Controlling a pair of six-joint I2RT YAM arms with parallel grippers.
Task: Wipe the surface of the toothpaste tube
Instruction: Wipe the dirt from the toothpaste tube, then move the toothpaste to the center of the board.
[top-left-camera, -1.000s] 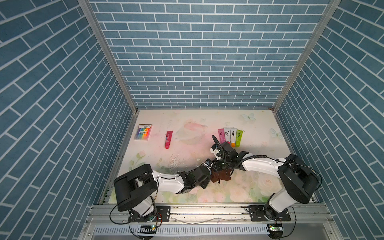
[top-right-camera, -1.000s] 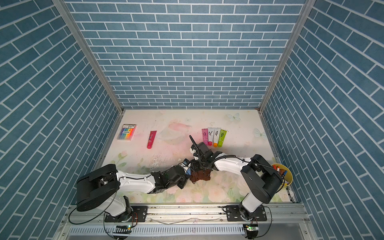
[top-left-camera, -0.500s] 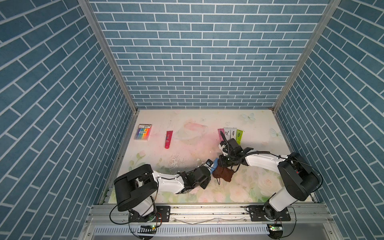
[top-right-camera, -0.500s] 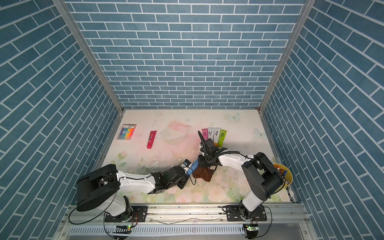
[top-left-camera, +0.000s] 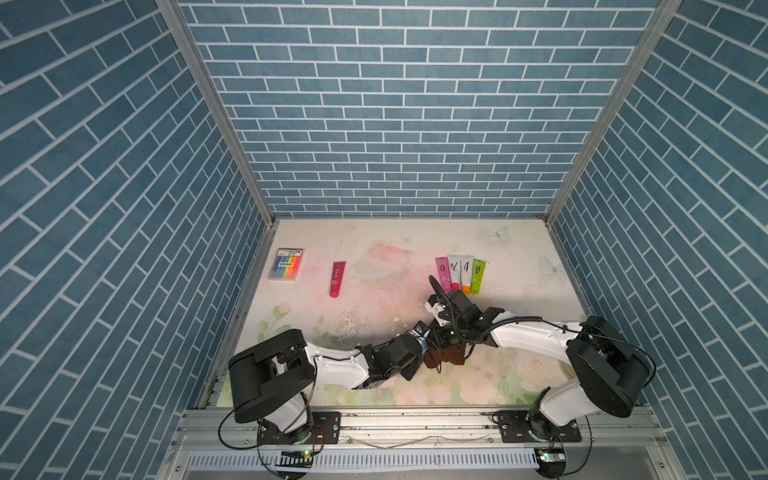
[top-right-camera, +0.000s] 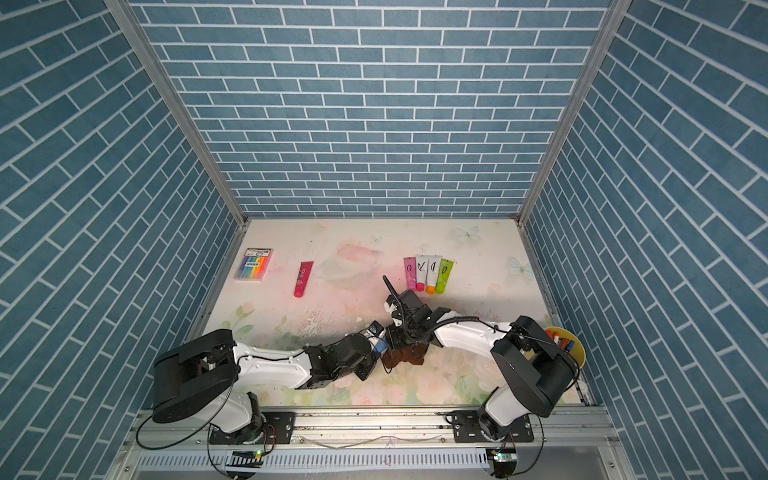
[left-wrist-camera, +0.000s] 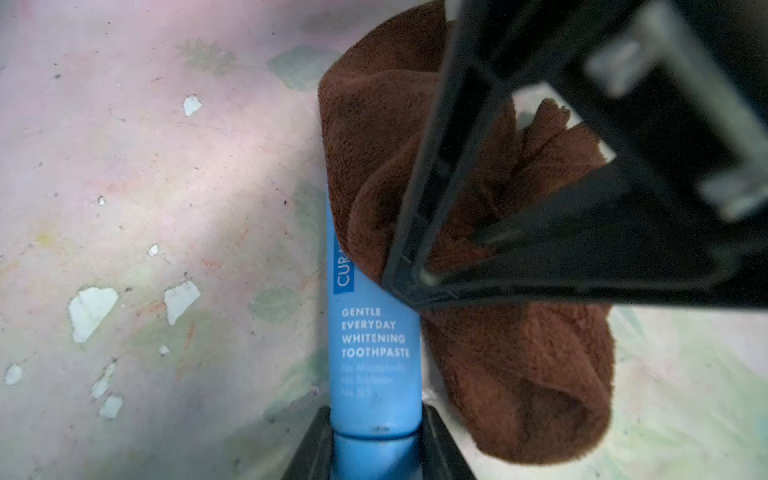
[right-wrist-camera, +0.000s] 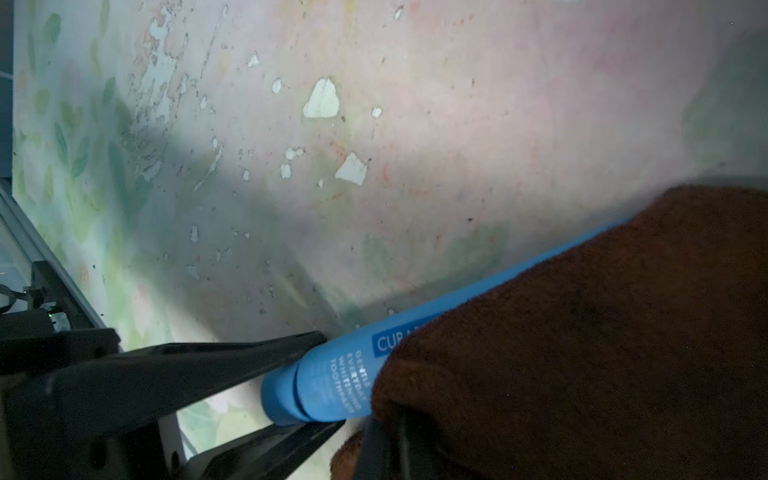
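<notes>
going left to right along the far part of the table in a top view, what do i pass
rainbow-striped box → red tube → pink tube → white tube with red cap → white tube with orange cap → green tube

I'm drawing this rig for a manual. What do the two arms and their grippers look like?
Both the left arm and right arm have white shells, bulky black joints and looping black cables. The left gripper and right gripper are black, tapered and open-framed.
</notes>
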